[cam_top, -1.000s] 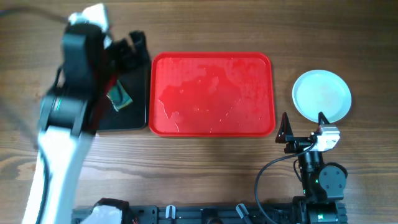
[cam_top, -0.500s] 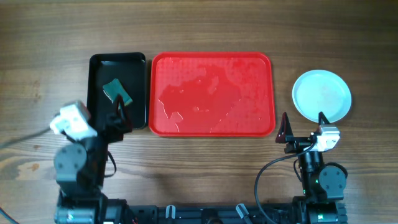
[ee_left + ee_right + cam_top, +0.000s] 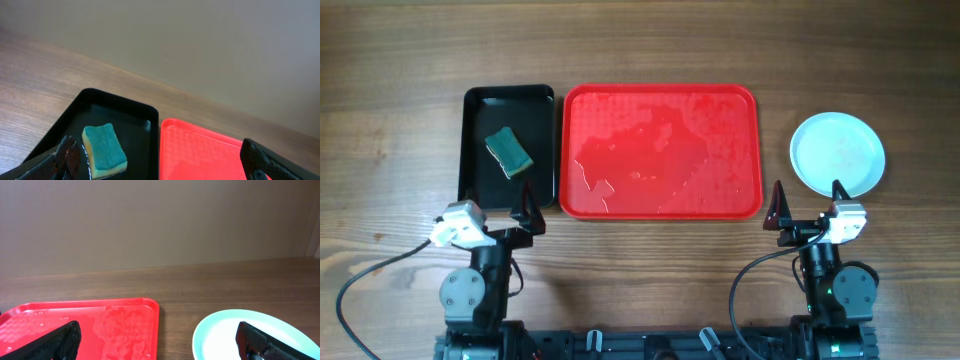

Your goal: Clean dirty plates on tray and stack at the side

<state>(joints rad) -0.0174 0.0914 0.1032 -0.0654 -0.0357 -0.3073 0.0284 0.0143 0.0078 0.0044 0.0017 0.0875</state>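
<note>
The red tray (image 3: 660, 150) lies mid-table, wet, with no plate on it; it also shows in the left wrist view (image 3: 200, 155) and the right wrist view (image 3: 90, 325). A pale blue plate (image 3: 837, 153) lies on the table right of the tray, and whether other plates lie under it I cannot tell. It shows in the right wrist view (image 3: 225, 337) too. My left gripper (image 3: 498, 210) is open and empty at the front edge of the black tray (image 3: 162, 160). My right gripper (image 3: 806, 205) is open and empty, in front of the gap between tray and plate (image 3: 155, 342).
A black tray (image 3: 480, 110) stands left of the red tray with a green sponge (image 3: 509, 151) in it; the sponge also shows in the left wrist view (image 3: 104, 150). Water film covers the red tray. Cables run along the table's front edge.
My left arm has swung down from over the black tray to the table's front, leaving the sponge in the black tray. The right arm has not moved.
</note>
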